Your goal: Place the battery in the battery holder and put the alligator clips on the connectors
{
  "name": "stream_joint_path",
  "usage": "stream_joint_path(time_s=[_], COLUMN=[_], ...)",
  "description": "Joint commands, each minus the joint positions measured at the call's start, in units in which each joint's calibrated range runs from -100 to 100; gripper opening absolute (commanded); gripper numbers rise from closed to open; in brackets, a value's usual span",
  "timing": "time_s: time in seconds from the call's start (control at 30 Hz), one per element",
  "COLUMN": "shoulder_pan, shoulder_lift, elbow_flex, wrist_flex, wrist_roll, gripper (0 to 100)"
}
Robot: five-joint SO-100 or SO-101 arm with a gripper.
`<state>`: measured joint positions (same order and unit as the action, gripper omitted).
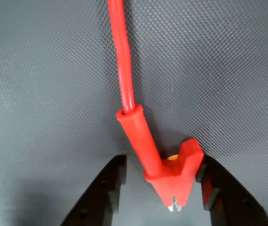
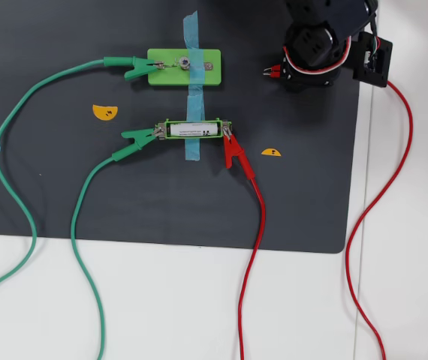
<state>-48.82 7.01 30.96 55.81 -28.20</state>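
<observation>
The jaws are open around a red alligator clip (image 1: 171,176), nose pointed forward, ready for the green block's (image 2: 184,67) free tab; the battery (image 2: 194,130) already sits in its holder (image 2: 194,120).

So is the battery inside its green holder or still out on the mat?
It's in. In the overhead view the battery lies inside the battery holder, with a green clip and a red clip at the ends.

You can't tell from the overhead view whether the black gripper (image 2: 268,72) grips the small red alligator clip (image 2: 273,72); the arm hides most of it. In the wrist view, its black fingers (image 1: 103,188) run off the bottom edge. The white battery's (image 2: 190,130) print is too small to read.
</observation>
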Motion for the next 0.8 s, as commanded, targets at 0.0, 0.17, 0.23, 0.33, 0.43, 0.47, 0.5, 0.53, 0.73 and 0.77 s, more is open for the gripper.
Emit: stream_joint_path(time_s=[0.0, 0.17, 0.23, 0.33, 0.43, 0.47, 0.5, 0.53, 0.73, 0.77], shoulder_pan=[0.62, -1.40, -1.40, -1.40, -1.40, -1.40, -1.40, -1.50, -1.40, -1.00], shoulder_lift=[1.37, 1.45, 1.45, 1.45, 1.45, 1.45, 1.45, 1.45, 1.11, 1.03], elbow_flex=[-0.96, -1.67, -1.67, -1.67, -1.67, -1.67, -1.67, -1.67, -1.75, -1.67], wrist_flex=[-0.33, -0.85, -0.85, -0.94, -0.94, -0.94, -0.94, -1.02, -1.11, -1.11], wrist_roll=[-0.85, -0.53, -0.53, -0.59, -0.59, -0.59, -0.69, -0.48, 1.03, 1.03], gripper=[27, 30, 30, 30, 23, 20, 15, 11, 1, 1])
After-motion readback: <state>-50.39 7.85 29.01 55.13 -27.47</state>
